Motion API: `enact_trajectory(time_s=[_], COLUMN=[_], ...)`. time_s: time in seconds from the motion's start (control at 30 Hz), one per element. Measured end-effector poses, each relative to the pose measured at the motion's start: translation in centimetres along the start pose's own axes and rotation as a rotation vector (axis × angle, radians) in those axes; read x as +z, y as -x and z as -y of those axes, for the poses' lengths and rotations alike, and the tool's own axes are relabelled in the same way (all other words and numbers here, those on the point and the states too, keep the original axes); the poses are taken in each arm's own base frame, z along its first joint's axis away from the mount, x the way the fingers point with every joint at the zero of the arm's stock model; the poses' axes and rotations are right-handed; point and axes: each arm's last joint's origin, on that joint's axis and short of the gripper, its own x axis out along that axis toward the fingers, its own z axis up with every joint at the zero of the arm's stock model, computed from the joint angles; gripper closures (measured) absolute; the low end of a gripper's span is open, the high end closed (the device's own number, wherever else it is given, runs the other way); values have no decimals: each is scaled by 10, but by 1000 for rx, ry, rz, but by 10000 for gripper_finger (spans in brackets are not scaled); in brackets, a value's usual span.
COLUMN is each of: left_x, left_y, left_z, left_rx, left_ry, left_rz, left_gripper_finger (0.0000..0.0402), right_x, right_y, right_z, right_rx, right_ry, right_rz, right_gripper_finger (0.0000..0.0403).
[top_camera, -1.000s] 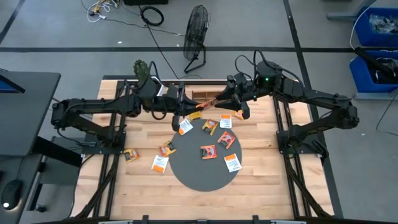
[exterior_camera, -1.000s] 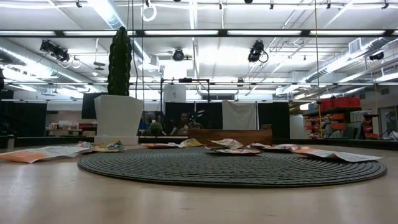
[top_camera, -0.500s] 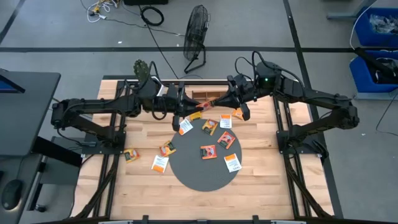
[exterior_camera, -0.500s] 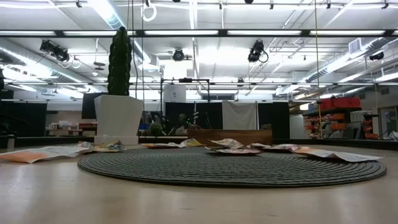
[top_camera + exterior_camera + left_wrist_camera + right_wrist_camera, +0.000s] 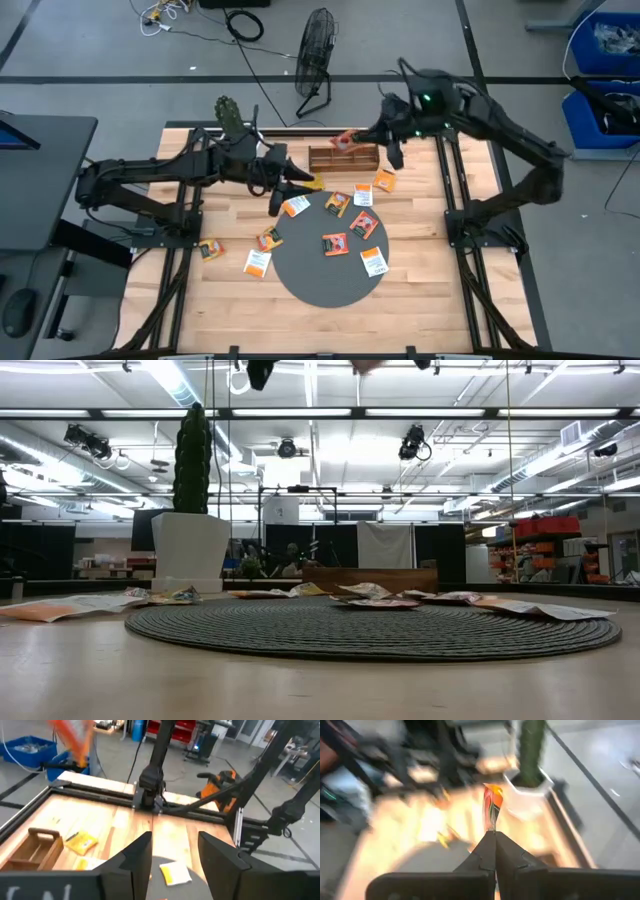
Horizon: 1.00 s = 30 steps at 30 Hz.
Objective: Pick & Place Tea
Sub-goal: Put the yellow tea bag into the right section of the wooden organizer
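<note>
My right gripper (image 5: 362, 138) is raised above the brown wooden tray (image 5: 342, 158) at the table's far side and is shut on an orange tea sachet (image 5: 345, 139). The sachet also shows in the right wrist view (image 5: 492, 800), sticking out past the fingertips. My left gripper (image 5: 285, 186) is open and empty, high over the table just left of the tray; its fingers stand apart in the left wrist view (image 5: 175, 852). Several sachets lie flat on the round dark mat (image 5: 310, 275) and on the wood around it, such as one white sachet (image 5: 296, 206) and one orange sachet (image 5: 334, 244). My right gripper pinches the sachet by its near end (image 5: 490, 826) between its two fingers. The sachet stands edge-on beyond the fingertips and is lifted clear of the tray and the table.
A cactus in a white pot (image 5: 230, 113) stands at the table's far left corner. A yellow sachet (image 5: 312, 184) lies beside the tray. More sachets lie left of the mat (image 5: 210, 249). A fan (image 5: 316, 60) stands on the floor beyond the table.
My right gripper has gone with the orange sachet toward the table's far edge, staying at about the same height. My left gripper has drawn back a little toward the near left, away from the tray.
</note>
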Motion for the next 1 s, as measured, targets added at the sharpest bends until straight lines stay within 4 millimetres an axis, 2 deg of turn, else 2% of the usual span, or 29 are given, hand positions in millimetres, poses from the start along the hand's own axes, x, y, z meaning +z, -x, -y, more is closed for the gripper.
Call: enact_trajectory(time_s=[0.1,0.23,0.43,0.57,0.77,1.0], left_x=[-7,-14,-24,-27,-28,-28], left_y=[0,1,3,4,4,4], left_z=[-1,-2,-4,-4,-5,-5], left_rx=[14,28,47,54,55,56], left_ry=[14,26,43,49,39,50], left_rz=[-75,-143,-241,-276,-284,-285], left_gripper_finger=[244,252,261,264,264,264], right_x=[4,-3,-32,-56,-99,-147], right_y=[-14,-43,-82,-103,-130,-150], right_z=[17,47,99,125,149,160], right_rx=[-73,-131,-174,-149,-113,-100], right_ry=[62,165,195,183,195,163], right_rz=[-148,-366,-597,-699,-797,-839], right_gripper_finger=[403,403,403,403,403,403])
